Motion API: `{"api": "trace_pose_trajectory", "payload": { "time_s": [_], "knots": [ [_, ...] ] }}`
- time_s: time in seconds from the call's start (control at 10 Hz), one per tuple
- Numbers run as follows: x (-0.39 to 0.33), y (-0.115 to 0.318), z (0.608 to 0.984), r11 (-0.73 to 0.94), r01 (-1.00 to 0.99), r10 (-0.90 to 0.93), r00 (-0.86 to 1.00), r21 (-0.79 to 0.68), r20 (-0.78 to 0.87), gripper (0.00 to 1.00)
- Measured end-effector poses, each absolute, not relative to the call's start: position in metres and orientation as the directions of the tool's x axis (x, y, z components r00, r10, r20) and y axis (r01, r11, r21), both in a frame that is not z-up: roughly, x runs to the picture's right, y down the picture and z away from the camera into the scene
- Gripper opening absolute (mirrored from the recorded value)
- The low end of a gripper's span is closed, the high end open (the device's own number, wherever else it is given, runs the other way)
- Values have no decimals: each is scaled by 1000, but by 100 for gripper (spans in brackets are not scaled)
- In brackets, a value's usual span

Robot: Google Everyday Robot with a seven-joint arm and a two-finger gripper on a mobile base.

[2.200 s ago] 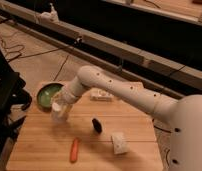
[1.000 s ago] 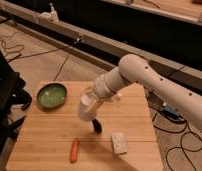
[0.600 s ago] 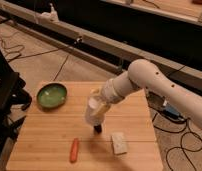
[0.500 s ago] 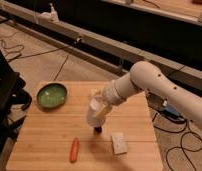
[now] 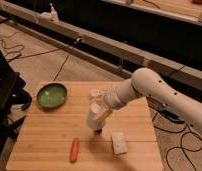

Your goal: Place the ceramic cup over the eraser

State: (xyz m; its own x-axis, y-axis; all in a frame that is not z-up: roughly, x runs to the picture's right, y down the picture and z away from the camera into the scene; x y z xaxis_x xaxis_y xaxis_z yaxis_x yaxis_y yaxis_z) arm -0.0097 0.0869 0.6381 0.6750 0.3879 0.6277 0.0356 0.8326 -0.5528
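gripper point(image 5: 97, 111) clamped on the ceramic cup point(image 5: 95, 119), held mouth-down near the table's point(image 5: 44, 142) middle, toward its near edge — the eraser point(image 5: 97, 131) peeks out just beneath the rim. placing step in hand; next, likely lower straight down and release.

The arm point(image 5: 159, 92) is a thick, smooth white tube with rounded joints, entering from the right edge of the frame and narrowing toward the centre. Its gripper point(image 5: 97, 114), near the frame's middle, is pale cream-white with a yellowish strip (the strip's material is unclear) along its lower side.
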Motion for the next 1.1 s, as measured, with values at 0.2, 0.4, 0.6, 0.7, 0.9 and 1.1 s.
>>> {"api": "trace_pose_trajectory", "payload": {
  "time_s": [0.2,0.4,0.6,0.7,0.9,1.1],
  "knots": [
    [-12,90,647,830,35,395,668,-556,631,0],
    [-9,92,658,825,24,409,663,-564,627,3],
    [-2,94,671,815,-5,438,660,-579,611,23],
    [-1,96,676,810,-13,449,657,-586,606,31],
    [-4,103,690,795,-16,472,644,-606,602,53],
    [-9,113,702,778,-4,486,639,-629,596,73]
  ]
}}
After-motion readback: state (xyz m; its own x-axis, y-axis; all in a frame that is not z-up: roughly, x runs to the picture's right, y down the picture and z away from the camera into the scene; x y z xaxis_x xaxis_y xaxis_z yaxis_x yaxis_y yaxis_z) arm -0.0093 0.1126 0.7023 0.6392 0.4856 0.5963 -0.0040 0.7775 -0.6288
